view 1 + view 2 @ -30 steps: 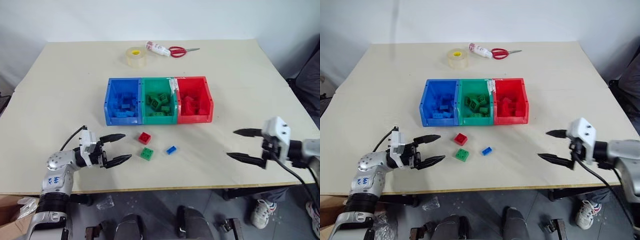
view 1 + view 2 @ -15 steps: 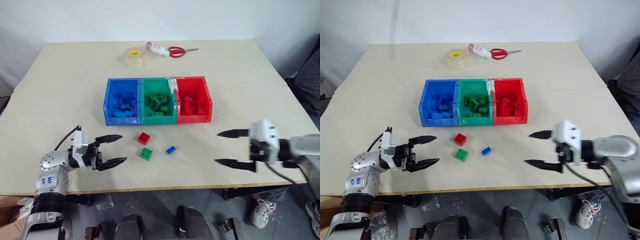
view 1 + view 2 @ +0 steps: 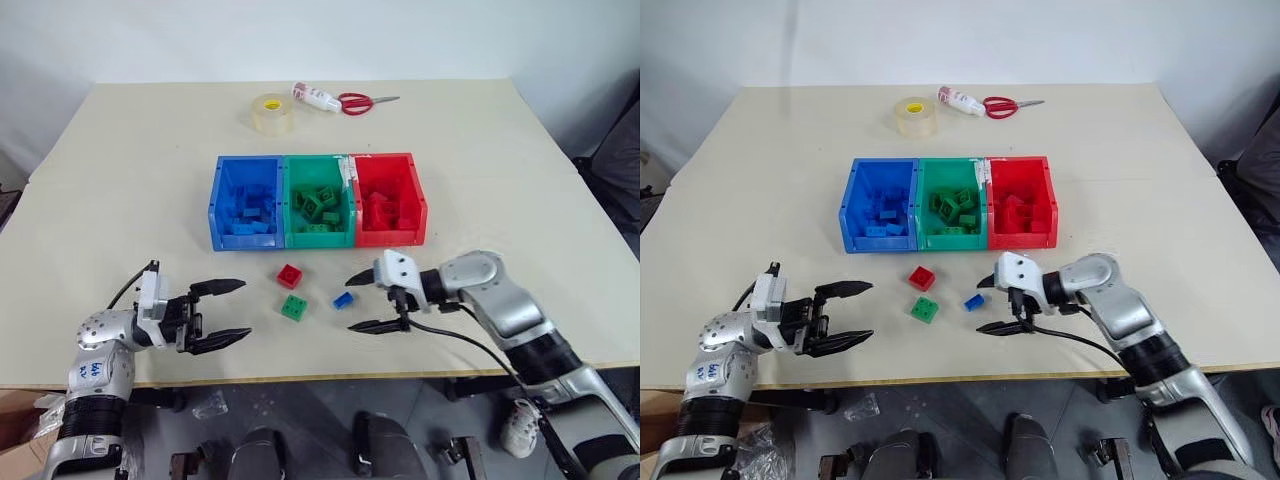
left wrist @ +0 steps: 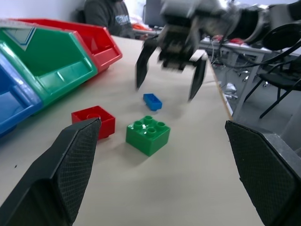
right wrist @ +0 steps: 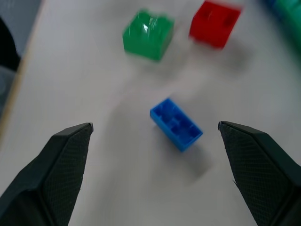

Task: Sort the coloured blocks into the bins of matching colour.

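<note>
Right gripper just beside the small blue block, fingers spread wide and empty, pointing toward it and slightly down. Left gripper well apart on the far side of the loose blocks, fingers likewise spread, holding nothing.

Three blocks loose on the table in front of the bins: red block nearest the bins, green block nearest the table edge, small blue block between these two and the right gripper. Blue bin, green bin and red bin joined side by side, each already holding blocks of its own colour.

Step in hand, judged from the approach — grasp of the small blue block. In the right wrist view the block sits between the two fingertips but askew to the line between them. Best done by lowering until the pads flank the block, then squaring the wrist so the pads meet two flat opposite sides, not corners. Slow closing advised — a piece this small and light likely to skid or flip if one pad arrives first. Care also needed to keep clear of the green and red blocks nearby. After a firm grip, lift straight up, then carry across to the blue bin at the far left of the row.
</note>
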